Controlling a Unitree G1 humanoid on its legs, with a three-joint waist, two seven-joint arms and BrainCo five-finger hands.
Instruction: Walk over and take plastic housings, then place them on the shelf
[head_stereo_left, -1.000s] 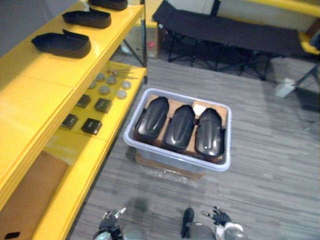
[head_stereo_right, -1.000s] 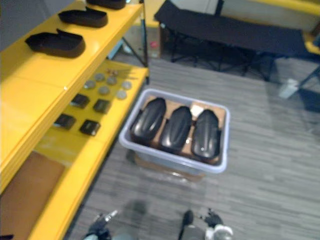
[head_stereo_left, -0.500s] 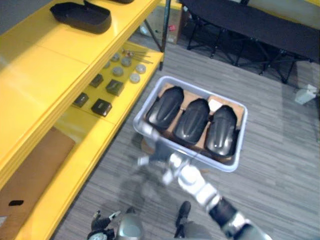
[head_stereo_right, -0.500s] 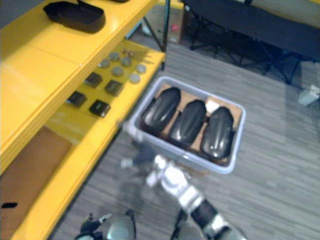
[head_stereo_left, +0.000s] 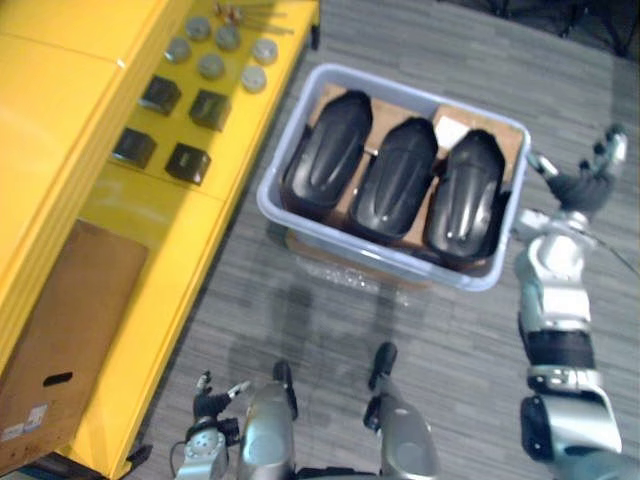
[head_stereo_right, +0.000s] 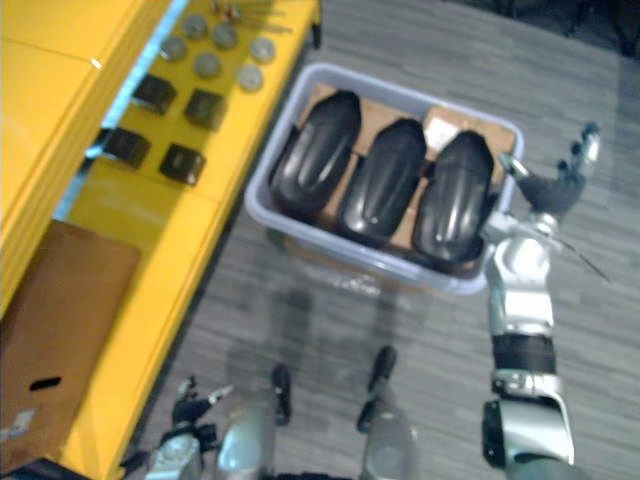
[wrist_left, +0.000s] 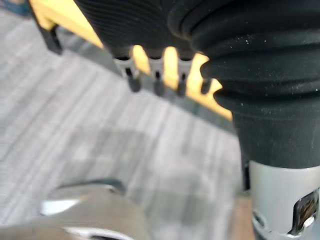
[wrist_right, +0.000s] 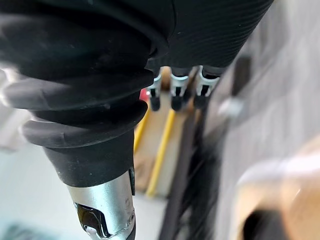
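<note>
- Three black plastic housings, glossy, elongated domed shells, rounded side up, side by side in a pale grey bin (head_stereo_left: 375, 262) on the floor.
- Right housing (head_stereo_left: 465, 195): closest to the right hand (head_stereo_left: 583, 185), just beside it with the bin wall between them, not touched.
- Middle housing (head_stereo_left: 398, 178): just apart from both neighbours, further from that hand.
- Left housing (head_stereo_left: 328, 150): farthest from the right hand, on the shelf side.
- Yellow shelf (head_stereo_left: 170, 215): beyond the bin from the right hand, well apart from it.
</note>
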